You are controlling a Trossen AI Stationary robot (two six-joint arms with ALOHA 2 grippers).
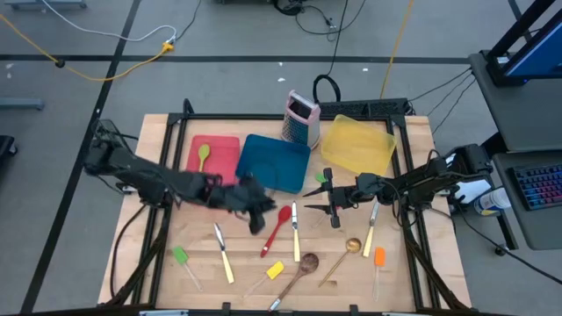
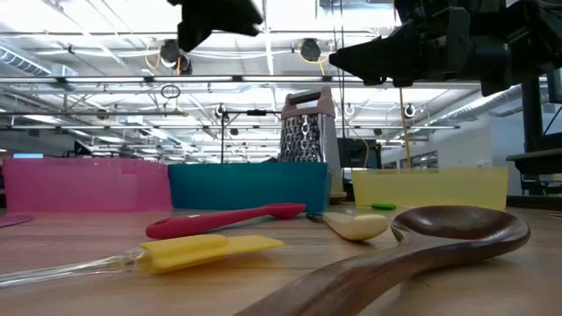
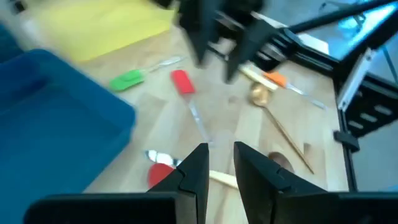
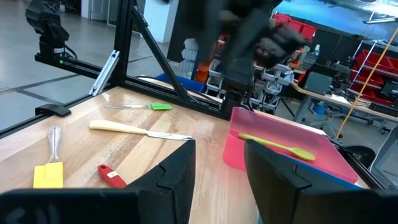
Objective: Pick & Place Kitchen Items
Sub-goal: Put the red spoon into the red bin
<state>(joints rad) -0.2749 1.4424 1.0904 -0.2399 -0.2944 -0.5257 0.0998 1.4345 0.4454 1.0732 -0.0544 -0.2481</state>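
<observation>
Red spoon (image 1: 279, 226), both end effectors empty

We see a robotics lab or workshop: exposed ceiling trusses (image 2: 105, 83), loose floor cables (image 1: 105, 66), a computer keyboard (image 1: 537, 186) and red storage bins (image 4: 297, 28).

Between the left claw (image 1: 255, 209) and the right claw (image 1: 333, 204) lies an open strip of table (image 1: 413, 272), crossed only by the red spoon (image 1: 277, 226) and a pale-handled knife (image 1: 295, 232) lying flat. Behind both claws the blue tray (image 1: 268, 158), the yellow tray (image 1: 358, 145) and the upright grater (image 1: 302, 118) stand in the way. Toward the front edge, scattered utensils leave narrow gaps, among them the wooden spoon (image 1: 301, 266).
</observation>
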